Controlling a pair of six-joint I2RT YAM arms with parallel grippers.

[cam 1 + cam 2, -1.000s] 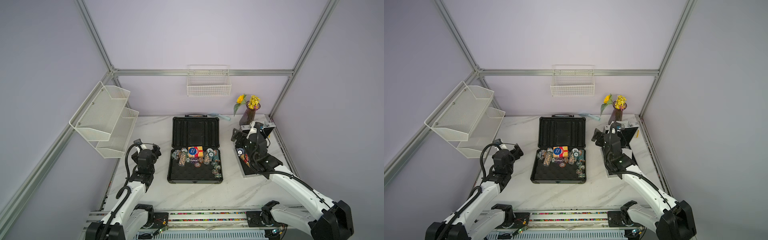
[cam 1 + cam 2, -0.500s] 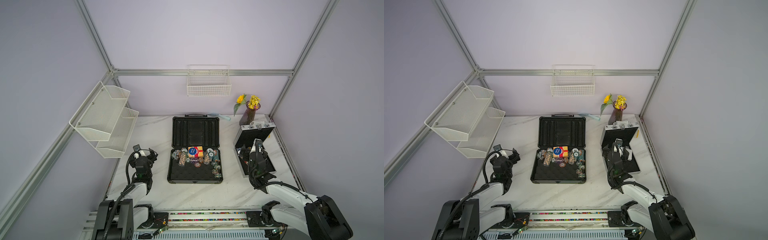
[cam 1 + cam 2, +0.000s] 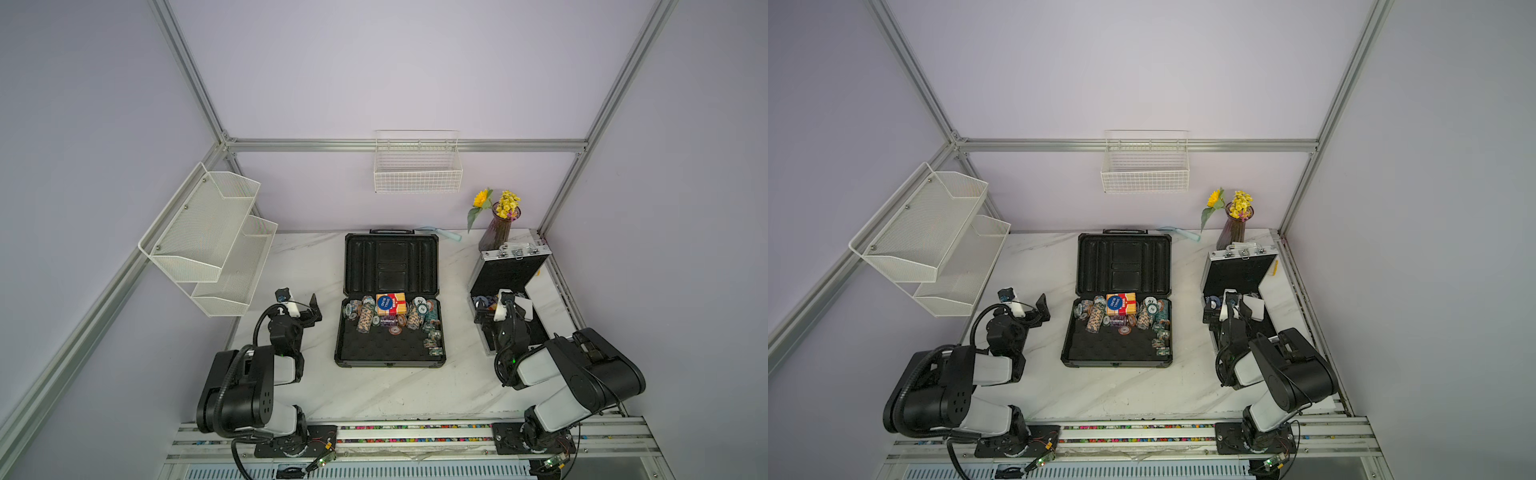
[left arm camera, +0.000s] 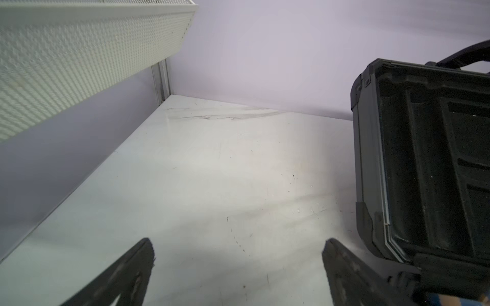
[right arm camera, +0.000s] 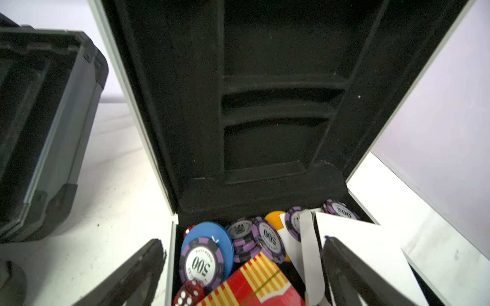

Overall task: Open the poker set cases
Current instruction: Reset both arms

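Looking from my left, the left gripper (image 4: 238, 243) hangs over bare table (image 4: 212, 172) just beside the dark case (image 3: 390, 363), jaws wide and empty. I judge it has nothing to do there, since that case sits open mid-table with chips (image 3: 365, 316) showing. On the right the silver case (image 3: 511, 272) is open too, and the right gripper (image 5: 243, 242) hovers over its bottom half, spread wide, gripping nothing.

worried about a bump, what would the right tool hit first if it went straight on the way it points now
Most likely the raised black-lined lid of the silver case: the open right tool aims at it above the poker chips. If it pitches lower than it looks, the chips come first.
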